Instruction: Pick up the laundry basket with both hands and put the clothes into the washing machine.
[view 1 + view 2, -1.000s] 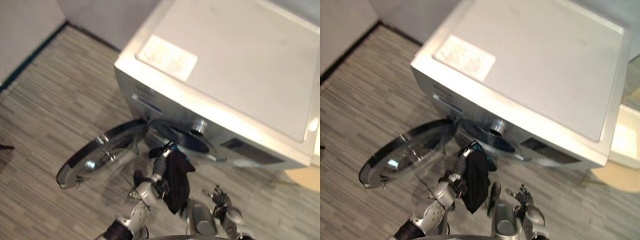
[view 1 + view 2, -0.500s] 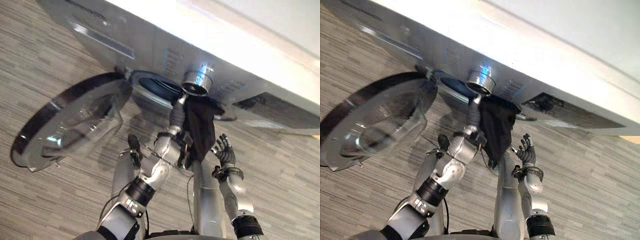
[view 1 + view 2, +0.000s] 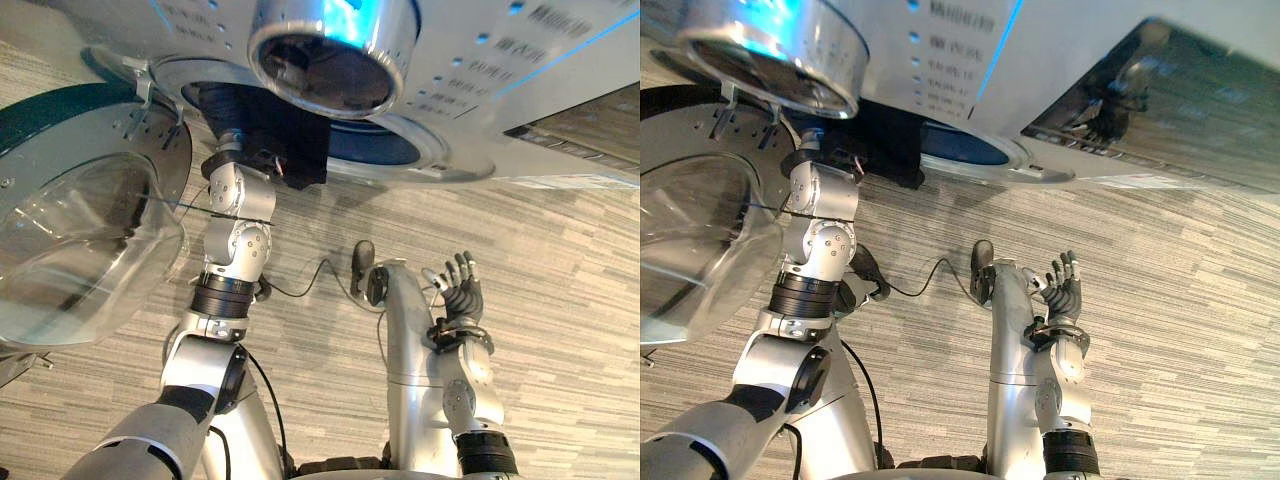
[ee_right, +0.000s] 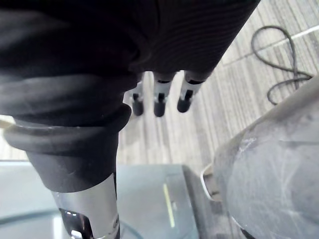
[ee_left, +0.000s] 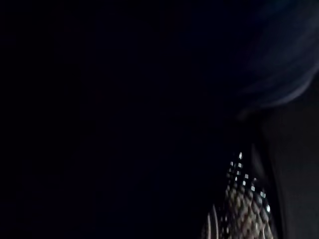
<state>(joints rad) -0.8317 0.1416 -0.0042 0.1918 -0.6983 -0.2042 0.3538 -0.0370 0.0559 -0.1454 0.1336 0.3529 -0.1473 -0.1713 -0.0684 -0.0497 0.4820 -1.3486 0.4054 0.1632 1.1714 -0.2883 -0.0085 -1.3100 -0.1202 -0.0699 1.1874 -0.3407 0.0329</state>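
Floor (image 3: 560, 260): striped planks.
Left hand (image 3: 236, 150): seemingly in drum (image 3: 390, 146), under dark clothes (image 3: 292, 150); grasp cannot be told.
Right hand (image 3: 458, 302): fingers (image 3: 463, 270) spread, floor beyond them.

Silver-grey arms (image 3: 236, 245), black joint bands (image 3: 222, 290), dark-tipped robot hand (image 3: 459, 298).

Door (image 3: 80, 230) swung left of drum opening (image 3: 385, 146), dark garment (image 3: 272, 132) plugging left half, right half unobstructed

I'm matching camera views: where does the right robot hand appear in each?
Left eye view: right robot hand, lower right, fingers spread.
Right eye view: the hand, right of centre.
Right wrist view: fingers past its dark cover.
Left wrist view: too dark to tell.
Shared landmark: washer door, left in both eye views.
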